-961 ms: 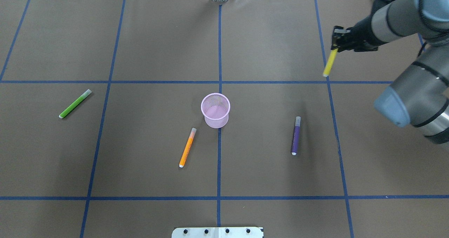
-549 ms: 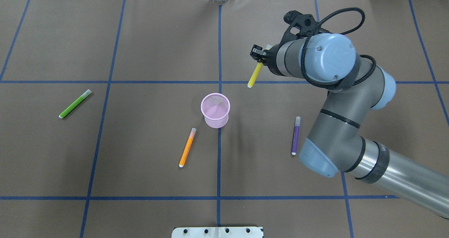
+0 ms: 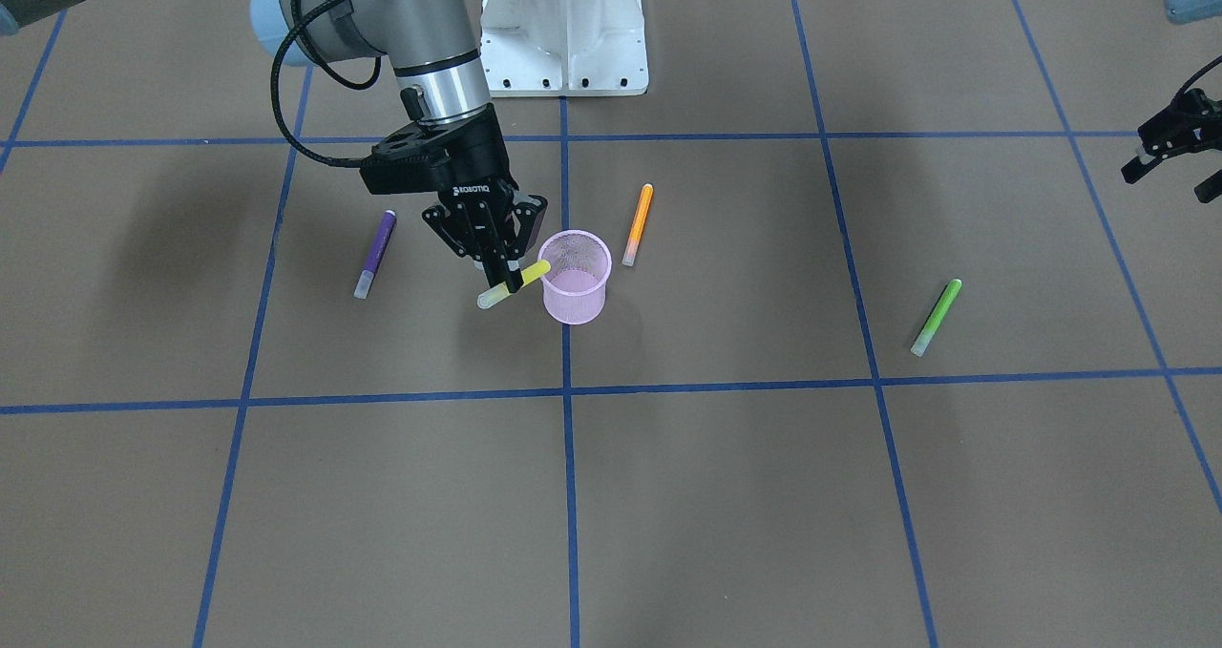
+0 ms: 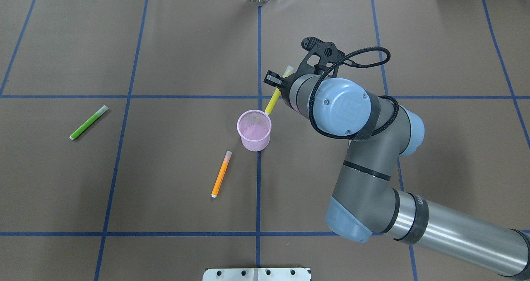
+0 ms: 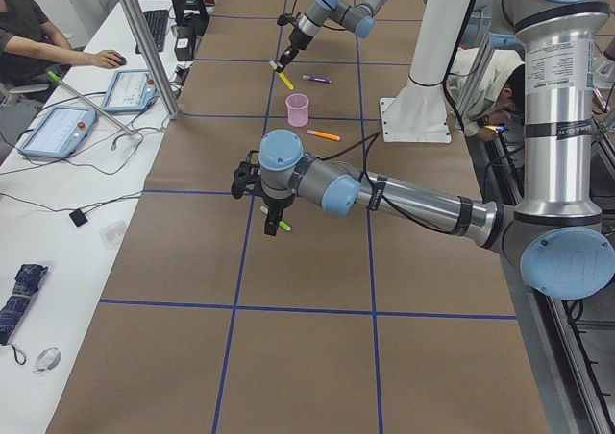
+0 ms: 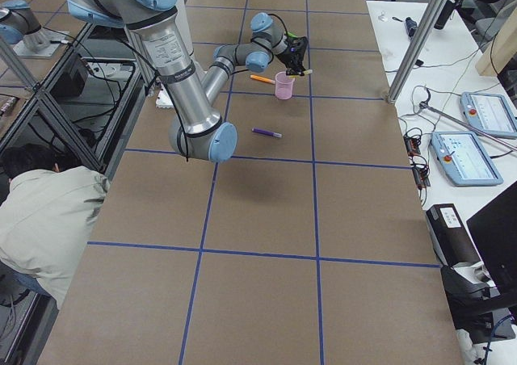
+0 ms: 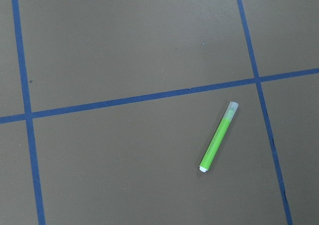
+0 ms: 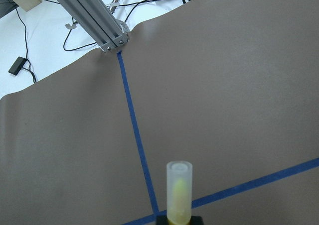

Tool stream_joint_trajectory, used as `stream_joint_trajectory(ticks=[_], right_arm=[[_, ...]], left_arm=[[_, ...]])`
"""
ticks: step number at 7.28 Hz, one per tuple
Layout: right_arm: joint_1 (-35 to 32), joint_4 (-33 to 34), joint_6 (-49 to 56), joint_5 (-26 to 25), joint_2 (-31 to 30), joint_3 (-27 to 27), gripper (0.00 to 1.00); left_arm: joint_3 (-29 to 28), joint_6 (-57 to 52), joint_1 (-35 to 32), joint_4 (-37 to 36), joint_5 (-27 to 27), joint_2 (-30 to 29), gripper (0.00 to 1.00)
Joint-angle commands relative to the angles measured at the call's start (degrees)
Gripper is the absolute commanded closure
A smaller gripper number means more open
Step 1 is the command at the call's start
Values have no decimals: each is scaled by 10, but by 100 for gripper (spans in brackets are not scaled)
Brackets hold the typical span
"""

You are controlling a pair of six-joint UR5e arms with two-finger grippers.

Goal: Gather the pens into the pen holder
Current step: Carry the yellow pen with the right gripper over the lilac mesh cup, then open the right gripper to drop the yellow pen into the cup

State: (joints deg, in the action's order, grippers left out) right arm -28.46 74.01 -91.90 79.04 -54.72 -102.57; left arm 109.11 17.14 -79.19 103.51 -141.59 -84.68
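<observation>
Yellow pen (tilted) clamped by right fingers, beside holder, left fingers perhaps apart

The desk is plain brown, crossed by a grid of blue tape lines. The pen holder is pale pink wire mesh. The yellow pen, orange pen, green pen and purple pen each end in a pale translucent cap. The right end effector is black. The right arm is grey with light-blue joint caps. The robot base is white.
</observation>
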Motion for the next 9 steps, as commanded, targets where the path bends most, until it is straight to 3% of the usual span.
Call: stream_joint_trajectory(ticks=[1,3,4,5,6,7,8,9], right_arm=[[39,1,-4,-51,1,0,100],[45,1,-5,-60,9,9,100],[53,2,-5,-71,15,22,73],[61,2,-5,-87,15,27,39],[62,2,-4,-87,14,21,24],[59,2,-3,-80,9,-3,22],[36,2,-2,-37,-5,-34,23],[-15,1,5,50,-38,-71,22]], left_arm=[[2,0,0,-1,-1,-1,0],[2,0,0,-1,-1,-1,0],[2,1,0,-1,-1,-1,0],[2,-8,10,2,0,-9,0],[1,6,52,6,7,-46,0],[2,73,74,13,9,-51,0],[2,103,99,45,40,-57,0],[11,111,138,46,113,-59,0]])
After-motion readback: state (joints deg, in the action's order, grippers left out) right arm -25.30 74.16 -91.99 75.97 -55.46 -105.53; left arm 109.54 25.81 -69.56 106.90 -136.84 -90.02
